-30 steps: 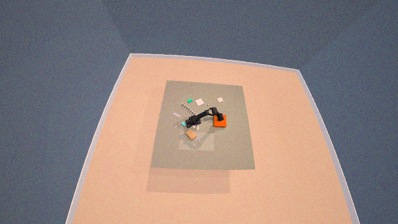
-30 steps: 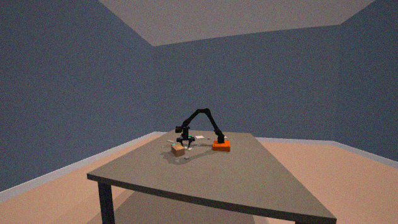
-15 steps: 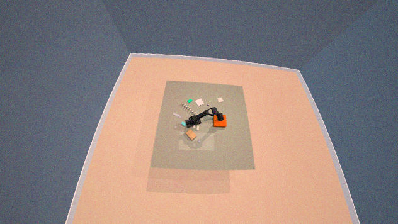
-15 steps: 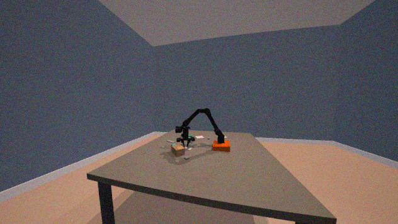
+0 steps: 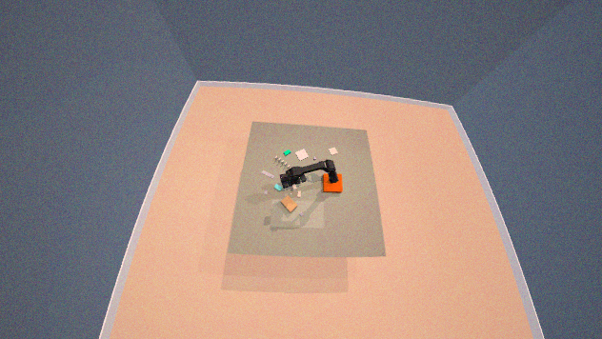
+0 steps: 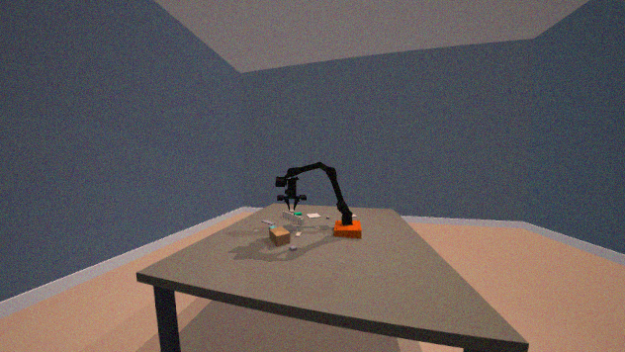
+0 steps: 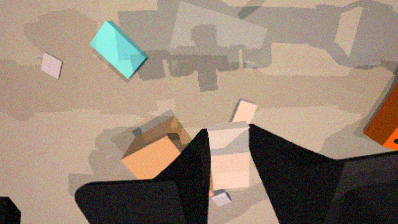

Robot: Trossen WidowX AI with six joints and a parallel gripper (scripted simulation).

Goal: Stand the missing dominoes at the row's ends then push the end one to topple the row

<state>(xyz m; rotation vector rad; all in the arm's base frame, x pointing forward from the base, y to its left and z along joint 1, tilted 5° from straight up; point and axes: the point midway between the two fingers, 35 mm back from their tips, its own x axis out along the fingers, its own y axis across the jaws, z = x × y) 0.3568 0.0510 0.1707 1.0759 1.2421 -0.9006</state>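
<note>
Gripper closed on one domino, second domino loose nearby

The gripper [image 5: 293, 185] [image 6: 292, 211] [image 7: 227, 132] is narrowed, with a pale domino [image 7: 229, 167] clamped between its two black fingers. In the exterior view, the fingertips point down and are above the table [image 5: 305, 243] [image 6: 346, 277].

Near the fingertips, a second pale domino [image 5: 299, 194] [image 6: 298, 234] [image 7: 245, 111] lies flat on the table, outside the grip. The standing row of dominoes [image 5: 282, 162] [image 6: 293, 218] is near the gripper, on the side opposite the brown box [image 5: 289, 204] [image 6: 280, 236] [image 7: 152, 156]. The turquoise block [image 5: 278, 188] [image 6: 273, 227] [image 7: 119, 50] is also near the gripper. A small lilac piece [image 5: 300, 214] [image 6: 293, 248] [image 7: 221, 197] lies farther out, past the second pale domino.

Beyond the row from the gripper, locate the green block [image 5: 287, 152] [image 6: 298, 214]. A white square [image 5: 302, 154] [image 6: 313, 216] lies flat beside it. A long pale strip [image 5: 268, 174] [image 6: 268, 222] lies outward of the gripper, away from the orange base [image 5: 338, 189] [image 6: 357, 233]. The black arm [image 5: 311, 168] [image 6: 335, 185] links gripper and base
</note>
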